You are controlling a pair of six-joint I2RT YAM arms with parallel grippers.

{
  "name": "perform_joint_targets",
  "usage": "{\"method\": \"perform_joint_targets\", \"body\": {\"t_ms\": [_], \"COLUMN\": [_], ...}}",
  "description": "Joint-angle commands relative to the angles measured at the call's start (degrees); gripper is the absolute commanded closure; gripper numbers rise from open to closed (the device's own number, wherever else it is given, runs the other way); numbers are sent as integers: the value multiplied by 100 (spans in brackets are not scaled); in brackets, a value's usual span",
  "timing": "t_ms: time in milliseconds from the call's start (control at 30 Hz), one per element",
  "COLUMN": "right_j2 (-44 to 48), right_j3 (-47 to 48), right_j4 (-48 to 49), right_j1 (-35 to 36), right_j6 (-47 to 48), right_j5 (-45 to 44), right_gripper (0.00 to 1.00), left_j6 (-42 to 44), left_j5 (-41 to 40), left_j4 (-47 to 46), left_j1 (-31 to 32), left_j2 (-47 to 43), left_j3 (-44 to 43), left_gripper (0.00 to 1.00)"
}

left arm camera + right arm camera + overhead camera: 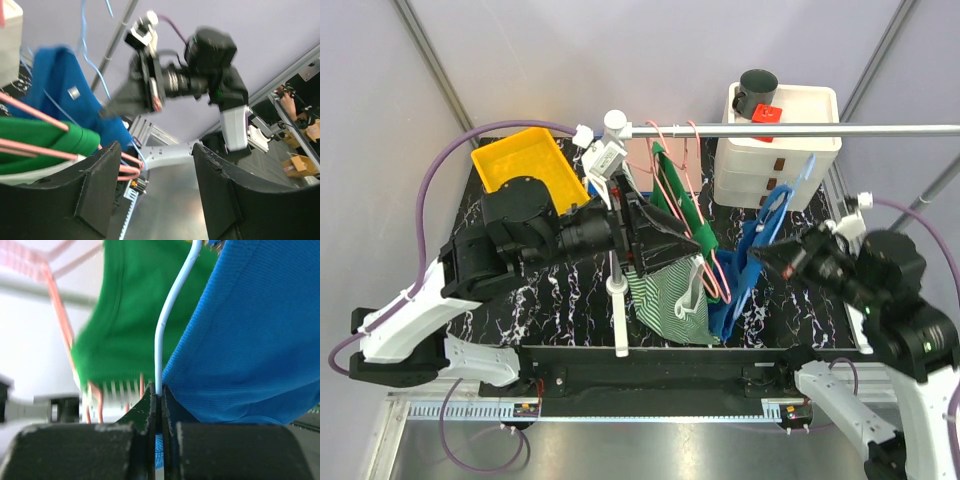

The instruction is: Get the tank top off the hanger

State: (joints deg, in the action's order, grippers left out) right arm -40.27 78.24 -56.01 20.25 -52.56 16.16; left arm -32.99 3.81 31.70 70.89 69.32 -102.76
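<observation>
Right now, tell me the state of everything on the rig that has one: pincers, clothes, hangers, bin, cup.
left pincer: open, holding nothing.
right pincer: shut on the blue hanger wire.
blue tank top: still on the blue hanger.
green tank top: hanging on a pink hanger.
yellow bin: nothing visible inside.
black cup: upright on the white drawers.

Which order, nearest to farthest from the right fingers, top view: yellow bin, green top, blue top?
1. Blue top, at the right fingers.
2. Green top, left of it, near the rail's left end.
3. Yellow bin, far left corner.
</observation>
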Motion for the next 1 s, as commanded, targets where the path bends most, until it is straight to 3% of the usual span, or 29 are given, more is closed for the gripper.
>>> {"method": "perform_joint_targets", "body": {"t_ms": [0,133,233,433,967], "right_j2": [923,1853,2346,2849,2586], "right_j3": [-396,-590,-704,-713,-54], "right_j4": [363,363,354,319,301], "right_j1": [23,32,32,32,32], "right_j6": [394,658,607,378,70], "right_j5": [861,1336,1661,2040,2488], "right_gripper": [100,100,100,100,100], "left_j6": [565,996,1198,1453,2403], "left_j5": [-144,-240,-206,-364,-1243], "left_j4": [-59,-15,46,231,591], "left_j1": [100,188,197,267,768], "left_j2": [353,906,1232,1857,2551], "left_j3": [-464,-867,-1175,-1615,-1870], "left_gripper": [38,38,32,25,23]}}
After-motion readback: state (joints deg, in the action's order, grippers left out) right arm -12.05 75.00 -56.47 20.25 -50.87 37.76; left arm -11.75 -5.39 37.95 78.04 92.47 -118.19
